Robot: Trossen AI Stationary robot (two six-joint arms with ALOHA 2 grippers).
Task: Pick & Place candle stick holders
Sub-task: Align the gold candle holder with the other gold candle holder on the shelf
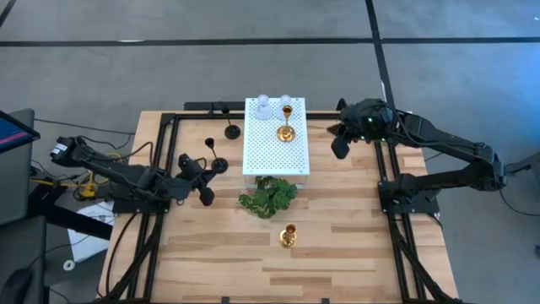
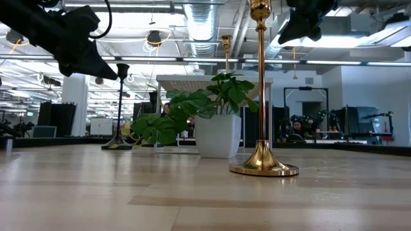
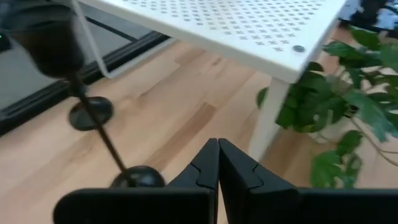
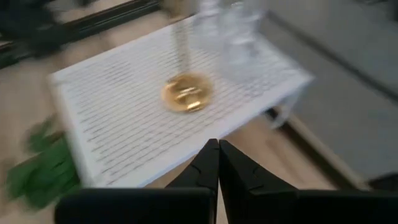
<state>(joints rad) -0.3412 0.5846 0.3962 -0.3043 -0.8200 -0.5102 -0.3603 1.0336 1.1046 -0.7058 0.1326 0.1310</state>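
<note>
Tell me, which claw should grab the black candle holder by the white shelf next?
Probably the left. The left claw is shut and sits right beside the black candle holder, while the right claw is across the white shelf from it.

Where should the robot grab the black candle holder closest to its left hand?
Probably by the thin stem of the nearer black candle holder, from the side with level fingers. It stands upright on the table; the round base and cup are wider. The left gripper, shut now, would need to open first.
</note>
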